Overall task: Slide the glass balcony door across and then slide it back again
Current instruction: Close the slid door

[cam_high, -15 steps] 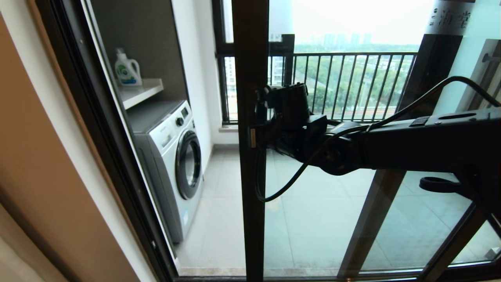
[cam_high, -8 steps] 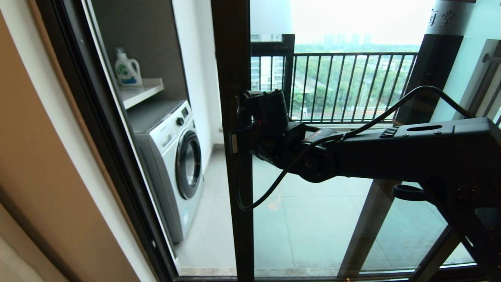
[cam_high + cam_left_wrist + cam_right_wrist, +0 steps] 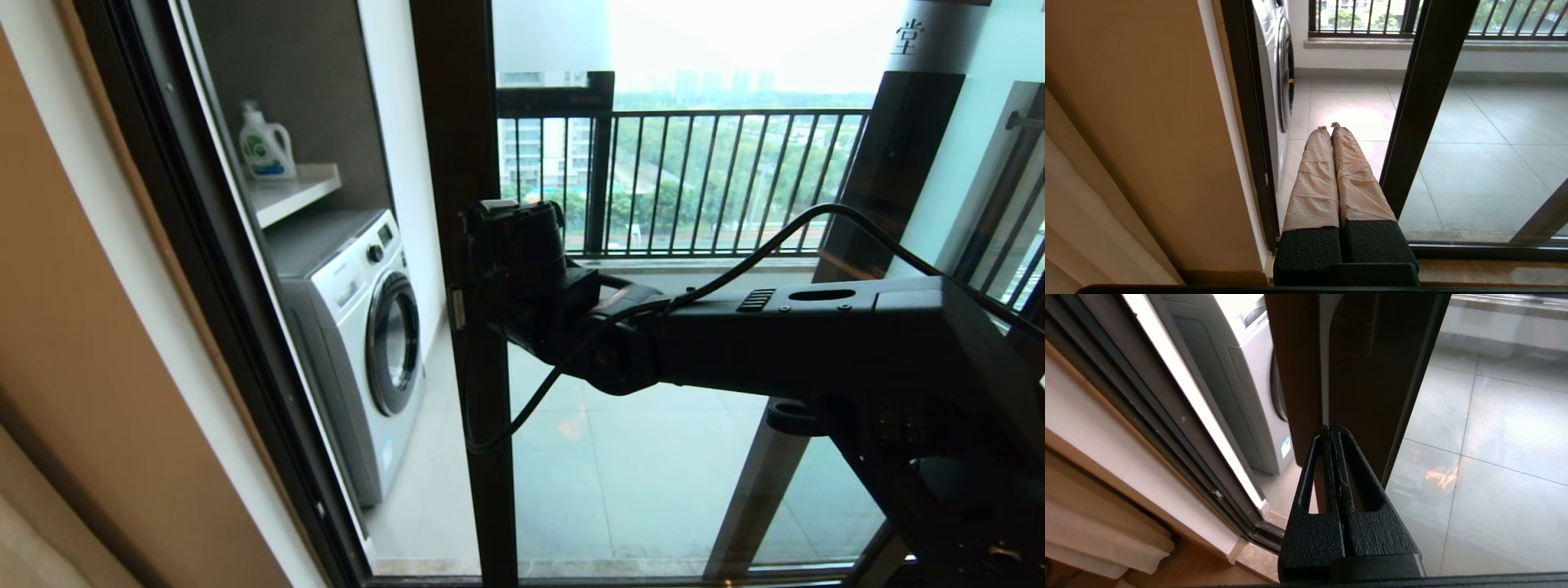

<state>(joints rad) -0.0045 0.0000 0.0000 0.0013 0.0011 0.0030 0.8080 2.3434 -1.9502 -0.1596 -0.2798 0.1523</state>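
We are reaching our right arm across to the glass balcony door (image 3: 482,343), whose dark brown-black frame edge is standing a little left of centre, with a gap to its left opening onto the washing machine (image 3: 359,327). Our right gripper (image 3: 1331,430) is pressing its tips against that frame edge with its fingers (image 3: 1349,465) together and nothing between them. The door's clear pane is showing the tiled balcony floor and the railing (image 3: 694,180) beyond. Our left gripper (image 3: 1329,127), fingers together too, is held level in front of the door opening.
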